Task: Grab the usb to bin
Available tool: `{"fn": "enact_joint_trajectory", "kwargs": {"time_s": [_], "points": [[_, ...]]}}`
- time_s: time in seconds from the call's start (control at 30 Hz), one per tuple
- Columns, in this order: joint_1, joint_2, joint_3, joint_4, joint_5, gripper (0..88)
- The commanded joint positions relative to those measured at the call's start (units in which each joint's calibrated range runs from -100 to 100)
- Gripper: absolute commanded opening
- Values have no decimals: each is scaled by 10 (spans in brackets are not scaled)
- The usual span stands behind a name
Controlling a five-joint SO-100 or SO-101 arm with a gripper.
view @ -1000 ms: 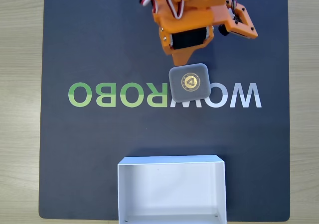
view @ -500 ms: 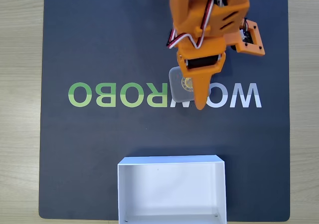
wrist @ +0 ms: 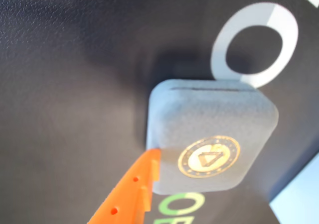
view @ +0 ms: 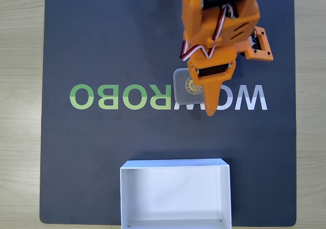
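- Usb (wrist: 212, 142) fills the wrist view: a grey rounded-square case with a round gold emblem bearing a triangle, lying flat on the dark mat (wrist: 65, 84).
- One orange finger (wrist: 132, 189) meets its lower-left edge there; the other finger is out of frame, so whether the jaws are spread or pinching cannot be told.
- In the fixed view, the gripper (view: 211, 94) covers the case's right part; its left part shows over the mat's lettering (view: 117, 96).
- Bin (view: 175, 164), a shallow white box, sits well apart at the bottom edge, cut off.

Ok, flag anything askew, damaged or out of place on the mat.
Nothing stands out. The small grey rounded-square case lies flat and intact on the dark printed mat, and the shallow white rectangular box sits upright, square to the mat's edge.
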Motion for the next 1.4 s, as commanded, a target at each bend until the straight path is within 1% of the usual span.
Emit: {"fn": "enact_joint_trajectory", "kwargs": {"time_s": [0.0, 0.2, 0.33, 0.43, 0.57, 0.83, 1.07, 1.2, 1.37], "points": [[6, 13, -12, 2, -1, 388], [-1, -11, -13, 29, -2, 388], [-2, -66, -13, 71, -18, 388], [-3, -114, -13, 102, -19, 388], [-5, -142, -12, 117, -19, 388], [2, -87, -14, 105, -19, 388], [41, -48, -14, 51, -12, 388], [39, -24, -14, 39, -3, 388], [35, -4, -18, 39, -3, 388]]}}
